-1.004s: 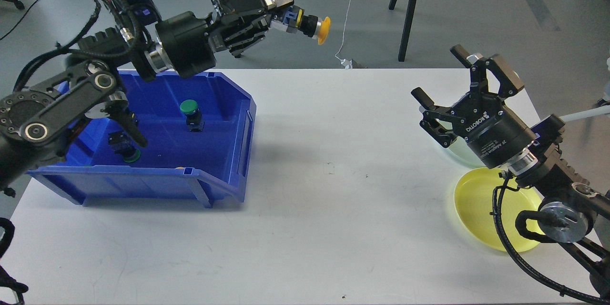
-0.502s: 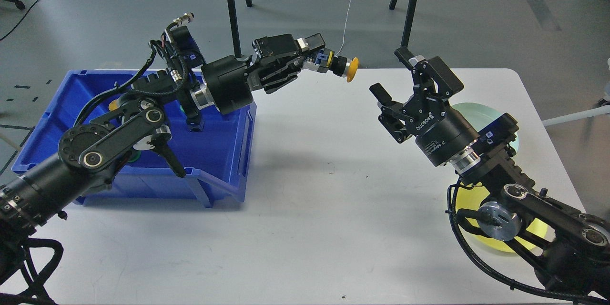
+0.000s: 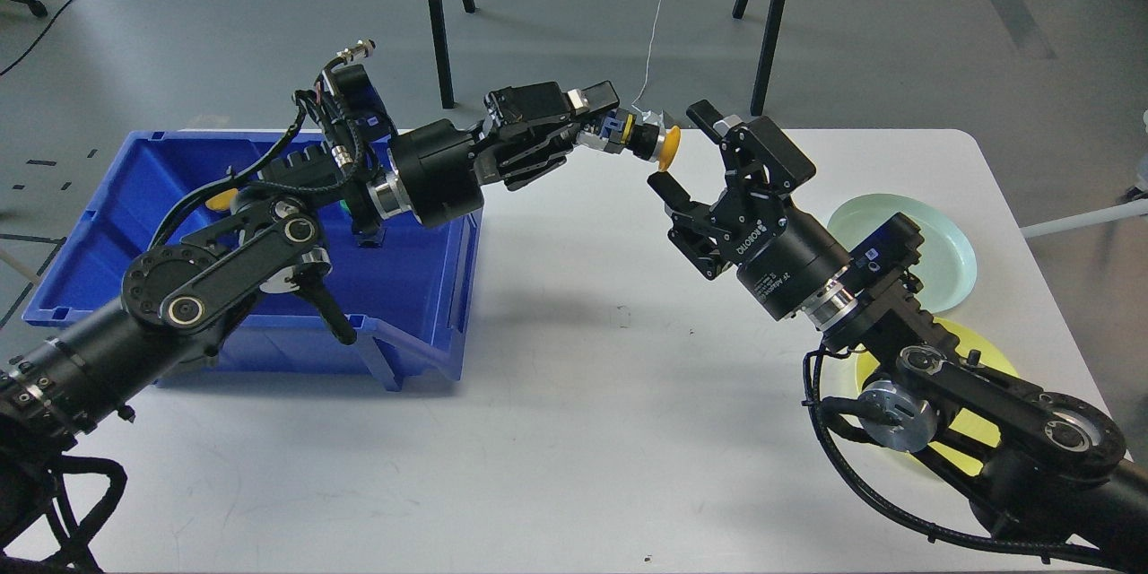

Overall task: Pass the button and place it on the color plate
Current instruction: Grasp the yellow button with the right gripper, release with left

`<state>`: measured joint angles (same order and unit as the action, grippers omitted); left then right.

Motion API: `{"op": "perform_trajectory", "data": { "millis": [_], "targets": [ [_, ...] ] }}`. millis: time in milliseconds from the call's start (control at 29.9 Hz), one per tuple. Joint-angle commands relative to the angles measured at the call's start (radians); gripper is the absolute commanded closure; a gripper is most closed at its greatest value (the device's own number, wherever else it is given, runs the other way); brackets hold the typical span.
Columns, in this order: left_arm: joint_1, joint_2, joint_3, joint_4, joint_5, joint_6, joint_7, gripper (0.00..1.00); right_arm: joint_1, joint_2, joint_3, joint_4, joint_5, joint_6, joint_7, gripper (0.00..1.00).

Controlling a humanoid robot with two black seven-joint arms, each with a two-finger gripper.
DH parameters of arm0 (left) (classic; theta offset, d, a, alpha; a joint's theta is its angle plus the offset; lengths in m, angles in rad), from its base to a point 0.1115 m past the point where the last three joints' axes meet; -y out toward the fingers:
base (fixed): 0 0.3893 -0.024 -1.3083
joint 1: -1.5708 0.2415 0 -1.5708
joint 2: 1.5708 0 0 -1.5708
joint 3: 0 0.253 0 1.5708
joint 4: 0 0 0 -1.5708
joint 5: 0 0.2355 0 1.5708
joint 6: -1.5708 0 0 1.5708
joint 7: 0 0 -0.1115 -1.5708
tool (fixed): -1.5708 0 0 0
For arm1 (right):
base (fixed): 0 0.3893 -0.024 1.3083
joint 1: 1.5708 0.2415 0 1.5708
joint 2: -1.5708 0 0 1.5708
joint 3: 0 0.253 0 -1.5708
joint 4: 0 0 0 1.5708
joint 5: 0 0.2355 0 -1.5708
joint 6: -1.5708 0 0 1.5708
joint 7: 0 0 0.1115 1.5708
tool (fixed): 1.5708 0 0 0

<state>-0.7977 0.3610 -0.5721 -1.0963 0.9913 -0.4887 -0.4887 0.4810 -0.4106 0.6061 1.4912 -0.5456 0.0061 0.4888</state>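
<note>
My left gripper (image 3: 603,120) is shut on the body of a yellow-capped push button (image 3: 647,143) and holds it in the air over the table's far middle, cap pointing right. My right gripper (image 3: 686,154) is open, its fingers just right of the yellow cap, one above and one below it, not touching. A yellow plate (image 3: 982,357) lies at the right front, mostly hidden under my right arm. A pale green plate (image 3: 942,242) lies behind it.
A blue bin (image 3: 421,278) stands on the left of the white table (image 3: 583,430); my left arm hides most of its contents. Black stand legs (image 3: 762,18) rise behind the table's far edge.
My left gripper carried the button right and down from near the table's far edge, right of the bin, to the table's middle. My right gripper swung left from over the plates to meet it.
</note>
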Motion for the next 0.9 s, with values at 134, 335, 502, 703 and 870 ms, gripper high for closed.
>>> {"op": "perform_trajectory", "data": {
  "millis": [134,335,502,703,870],
  "targets": [
    [0.0,0.001,0.0,0.013,0.01,0.0,0.0,0.89,0.019,0.019,-0.005,0.004,-0.011,0.0,0.0,0.34],
    [0.0,0.001,0.0,0.015,0.012,0.0,0.0,0.89,0.025,0.019,-0.008,0.006,-0.014,0.0,0.0,0.54],
    [0.0,0.001,0.0,0.015,0.012,0.0,0.0,0.89,0.025,0.019,-0.009,0.006,-0.059,-0.001,0.0,0.83],
    [0.002,0.001,0.0,0.015,0.013,0.0,0.0,0.85,0.021,0.016,-0.009,0.008,-0.059,-0.008,0.0,0.99],
    [0.002,0.001,-0.003,0.013,-0.003,0.0,0.0,0.28,0.019,0.015,-0.009,0.011,-0.054,-0.014,0.0,1.0]
  ]
}}
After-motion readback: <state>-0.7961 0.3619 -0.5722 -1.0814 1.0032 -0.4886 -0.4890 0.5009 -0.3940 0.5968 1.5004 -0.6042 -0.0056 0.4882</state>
